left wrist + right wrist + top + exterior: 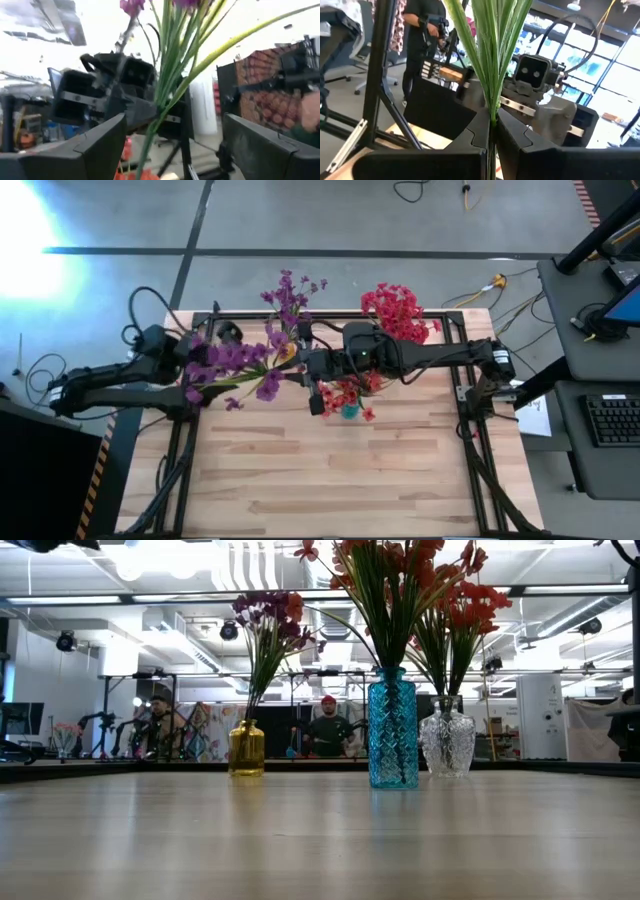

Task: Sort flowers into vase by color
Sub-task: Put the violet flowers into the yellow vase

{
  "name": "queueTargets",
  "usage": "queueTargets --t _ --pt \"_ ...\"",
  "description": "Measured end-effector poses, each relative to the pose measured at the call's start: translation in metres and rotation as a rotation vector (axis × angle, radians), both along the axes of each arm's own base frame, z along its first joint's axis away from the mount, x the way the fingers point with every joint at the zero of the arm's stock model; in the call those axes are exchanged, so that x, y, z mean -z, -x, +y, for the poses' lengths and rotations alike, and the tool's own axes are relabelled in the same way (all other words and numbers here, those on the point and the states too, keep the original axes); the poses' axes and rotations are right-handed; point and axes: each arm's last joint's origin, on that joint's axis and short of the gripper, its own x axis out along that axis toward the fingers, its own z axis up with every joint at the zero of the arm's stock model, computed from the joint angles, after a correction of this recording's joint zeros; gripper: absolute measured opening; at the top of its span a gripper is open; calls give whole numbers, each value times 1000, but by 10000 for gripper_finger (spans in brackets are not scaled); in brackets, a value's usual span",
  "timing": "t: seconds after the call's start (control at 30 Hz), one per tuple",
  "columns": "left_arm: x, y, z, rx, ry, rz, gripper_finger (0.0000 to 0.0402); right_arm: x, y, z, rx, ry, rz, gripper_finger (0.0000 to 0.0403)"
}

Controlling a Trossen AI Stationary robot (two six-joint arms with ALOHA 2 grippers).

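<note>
My right gripper (491, 135) is shut on a bunch of purple flowers (235, 360), high over the table's far middle (303, 365). My left gripper (172, 150) stands open at the far left (200, 370), under the bunch's blossoms. The stems (167, 85) show between its fingers without touching them. A yellow vase (247, 748) holds purple flowers (290, 295). A blue vase (393, 730) and a clear vase (447, 735) hold red flowers (395, 310). All three vases stand upright on the table. My right gripper pinches several green stems near their lower ends (493, 114) between its two fingers. The fingers come about level from the table's right. The bunch is lifted clear of the table and fans out toward the left arm.
The three vases stand in a row along the far part of the wooden table (330, 470). Black frame rails (180, 450) run along the table's sides. People (326, 728) show in the room beyond the far edge.
</note>
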Motion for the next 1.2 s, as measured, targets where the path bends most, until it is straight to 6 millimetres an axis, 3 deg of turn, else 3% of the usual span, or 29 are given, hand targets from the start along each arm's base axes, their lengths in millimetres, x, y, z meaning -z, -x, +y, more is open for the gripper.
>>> queueTargets --t 0.13,0.3,0.83,1.1,1.2 --pt "1 -12 0 76 -61 32 314 2 -1 -7 17 -1 14 13" --pt "-11 -25 5 -1 -25 28 314 4 -1 -11 29 -14 22 13" --pt "-42 -68 14 -10 -39 109 314 8 -1 -13 34 -18 62 13" --pt "-45 -77 17 -42 -28 118 308 9 -1 -14 39 -19 67 13" --pt "-45 -77 19 -88 0 125 286 9 -1 -15 65 -20 71 13"
